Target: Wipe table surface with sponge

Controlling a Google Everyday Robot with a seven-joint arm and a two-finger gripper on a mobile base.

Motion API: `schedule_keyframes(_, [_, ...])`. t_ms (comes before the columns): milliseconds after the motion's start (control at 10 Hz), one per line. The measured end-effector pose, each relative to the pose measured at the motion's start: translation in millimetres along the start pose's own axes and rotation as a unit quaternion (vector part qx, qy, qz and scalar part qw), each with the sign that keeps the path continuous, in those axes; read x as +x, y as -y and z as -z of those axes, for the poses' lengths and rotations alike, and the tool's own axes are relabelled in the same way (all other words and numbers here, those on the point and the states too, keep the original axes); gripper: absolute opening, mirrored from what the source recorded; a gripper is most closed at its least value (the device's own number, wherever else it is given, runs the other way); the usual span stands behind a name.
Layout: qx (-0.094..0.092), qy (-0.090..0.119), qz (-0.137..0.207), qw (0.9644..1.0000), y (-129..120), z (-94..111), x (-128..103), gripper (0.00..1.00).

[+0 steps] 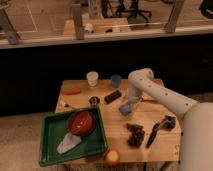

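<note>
1. The gripper sits on the sponge at frame centre, on the table surface. Whether it is gripping, I cannot tell.
2. A good wipe likely needs flat pressure and strokes toward bare wood, clear of the black bar.
3. Count: one sponge, one white cup, one blue cup, one green tray.

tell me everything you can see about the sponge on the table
The sponge is a small pale grey-blue block that looks soft. It lies flat near the middle of the light wooden table surface, just in front of the black bar and on the picture's right of the green tray. The claw sits right over it from above and hides its far edge. Whether the claw grips it cannot be told.
</note>
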Motion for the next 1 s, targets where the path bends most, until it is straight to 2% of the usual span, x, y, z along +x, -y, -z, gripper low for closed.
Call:
schedule_keyframes(300, [0.002, 0.003, -0.001, 1.0000, -1.0, -5.5, 2.0, 0.23])
schedule_keyframes(400, [0.003, 0.003, 0.000, 1.0000, 0.3, -5.8, 1.4, 0.10])
schedule_keyframes(500, [0.006, 0.005, 0.001, 1.0000, 0.1, -5.9, 0.4, 0.03])
schedule_keyframes(700, [0.011, 0.010, 0.009, 0.9999, -0.2, -5.9, -12.3, 0.00])
schedule_keyframes(1000, [0.013, 0.019, 0.027, 0.9994, -9.3, -10.8, -48.5, 0.00])
